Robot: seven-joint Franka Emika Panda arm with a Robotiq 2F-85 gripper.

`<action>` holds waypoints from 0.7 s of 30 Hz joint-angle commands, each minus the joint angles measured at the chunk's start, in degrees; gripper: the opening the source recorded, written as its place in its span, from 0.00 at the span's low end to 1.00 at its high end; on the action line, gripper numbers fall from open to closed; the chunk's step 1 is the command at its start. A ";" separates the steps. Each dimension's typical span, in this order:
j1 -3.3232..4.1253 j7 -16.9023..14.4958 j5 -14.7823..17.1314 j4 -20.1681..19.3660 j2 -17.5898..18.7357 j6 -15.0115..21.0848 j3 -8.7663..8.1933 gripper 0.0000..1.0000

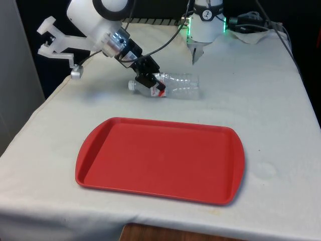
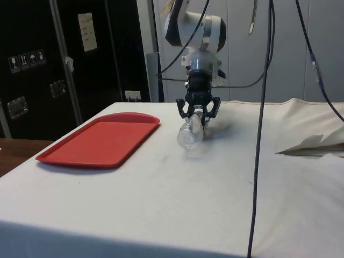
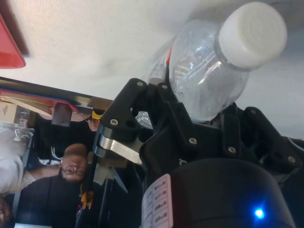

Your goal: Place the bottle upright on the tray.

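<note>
A clear plastic bottle (image 1: 178, 85) with a white cap and a red-edged label lies on its side on the white cloth, beyond the far edge of the red tray (image 1: 160, 155). My gripper (image 1: 150, 80) straddles the bottle's shoulder near the neck, fingers shut against its sides. In the side view the gripper (image 2: 199, 114) comes down onto the bottle (image 2: 189, 135), whose base points toward the camera. The wrist view has the bottle (image 3: 209, 80) held between the fingers of my gripper (image 3: 199, 109), cap end outward. The tray (image 2: 97, 140) is bare.
Black cables (image 2: 258, 134) hang across the side view. A fold of cloth (image 2: 312, 145) rises at that view's right. A person (image 3: 71, 166) appears behind the table in the wrist view, along with a corner of the tray (image 3: 9, 42).
</note>
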 commanded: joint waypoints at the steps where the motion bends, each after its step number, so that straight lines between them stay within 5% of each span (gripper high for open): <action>1: 0.06 -0.06 0.06 -0.06 0.17 0.23 0.06 0.34; 21: 1.43 0.97 -1.38 -0.92 -3.09 -0.11 -1.66 0.34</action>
